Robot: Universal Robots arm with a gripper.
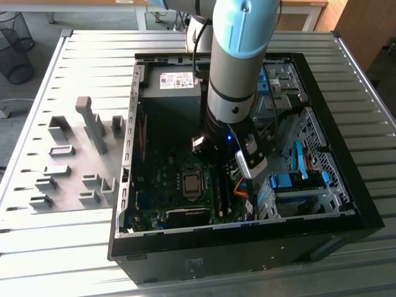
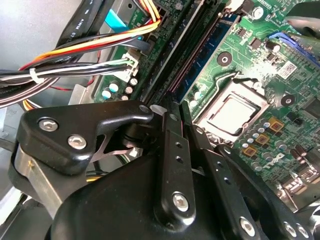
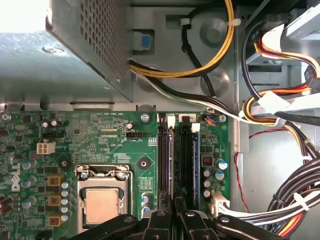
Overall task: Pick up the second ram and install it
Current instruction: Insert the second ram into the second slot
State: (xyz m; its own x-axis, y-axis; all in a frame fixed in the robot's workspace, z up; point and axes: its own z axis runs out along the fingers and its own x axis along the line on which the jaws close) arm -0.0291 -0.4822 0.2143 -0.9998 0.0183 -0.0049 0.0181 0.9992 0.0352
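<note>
The fingers (image 3: 175,212) were drawn close together, tips nearly meeting, directly over the memory slots (image 3: 176,160) of the motherboard (image 3: 100,145); whether they pinched anything could not be told. In both wrist views the second ram (image 3: 195,165) stood on edge in a slot just beside the fingertips, its blue board running away from them, parallel to the neighbouring black slots. Slightly farther off, on the other side of the fingers, sat the processor socket (image 3: 102,200) with its metal frame. Beyond the slots' far end lay a bundle of yellow, black and white cables (image 3: 200,75) and the perforated power supply box (image 3: 85,45). In the exterior view the arm (image 1: 238,74) reached down into the open computer case (image 1: 346,210), which rested on the slatted bench (image 1: 93,62) near a grey fixture tray (image 1: 68,167).
</note>
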